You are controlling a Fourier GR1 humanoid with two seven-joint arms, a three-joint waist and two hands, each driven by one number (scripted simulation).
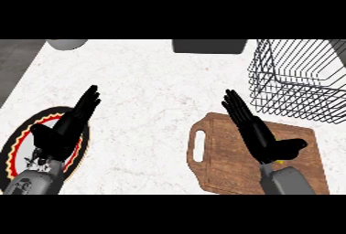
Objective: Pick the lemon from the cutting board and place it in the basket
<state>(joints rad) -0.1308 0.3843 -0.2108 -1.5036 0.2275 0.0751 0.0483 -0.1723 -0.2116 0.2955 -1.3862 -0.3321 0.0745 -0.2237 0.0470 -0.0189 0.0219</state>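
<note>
A brown wooden cutting board (229, 160) with a handle slot lies at the lower right of the marble counter. My right hand (260, 135) hovers over it with fingers straight and thumb spread, open. Only a small yellow sliver of the lemon (279, 161) shows under the palm by the wrist; the hand hides the rest of it. The black wire basket (297, 77) stands at the upper right, just beyond the board. My left hand (64, 130) rests open at the left, fingers pointing up, holding nothing.
A round dark plate (13, 146) with a red and yellow rim lies beneath my left hand at the lower left. A grey object (208, 45) sits at the back centre and a light round one (66, 43) at the back left.
</note>
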